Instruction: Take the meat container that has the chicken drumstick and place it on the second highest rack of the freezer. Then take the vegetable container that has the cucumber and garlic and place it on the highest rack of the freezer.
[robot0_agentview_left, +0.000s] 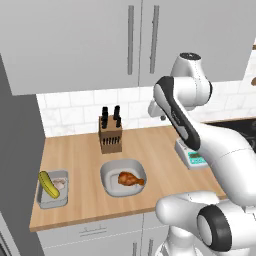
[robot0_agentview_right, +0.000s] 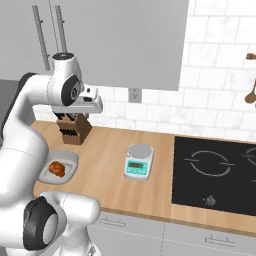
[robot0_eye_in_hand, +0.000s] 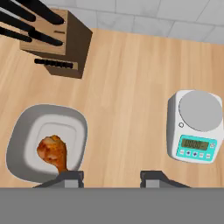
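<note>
Two dark fingertips (robot0_eye_in_hand: 70, 177) of the pincer (robot0_eye_in_hand: 111, 177) rise at the bottom of the hand view, standing apart with bare wood between them and nothing held; only their tops show. Just above the left tip lies the meat container (robot0_eye_in_hand: 26, 144), one shallow light-grey dish, rounded-square, with a wide rim and a paler inside. One chicken drumstick (robot0_eye_in_hand: 53, 152), glossy and orange-brown, lies in it, much smaller than the dish. Its bone end reaches toward the left fingertip.

On the wooden counter (robot0_agentview_left: 160, 150), seen from the left base view, the dish (robot0_agentview_left: 112, 172) sits near the front edge, with the drumstick (robot0_agentview_left: 131, 178) inside. Well to its left, beside the counter's end, stands the vegetable container (robot0_agentview_left: 44, 200), one small rectangular grey metal tray with low upright walls. It holds one stubby yellow-green cucumber (robot0_agentview_left: 48, 184) and one pale lumpy garlic (robot0_agentview_left: 60, 184) bulb, small and hard to make out.

One wooden knife block (robot0_agentview_left: 110, 136) with dark handles stands behind the dish. One kitchen scale (robot0_agentview_right: 138, 161), white with a round grey plate and teal panel, sits to the right; the arm hides half of it in the left base view. From the right base view the arm covers part of the dish (robot0_agentview_right: 70, 159), and a black cooktop (robot0_agentview_right: 220, 175) is cut off at the right edge.
</note>
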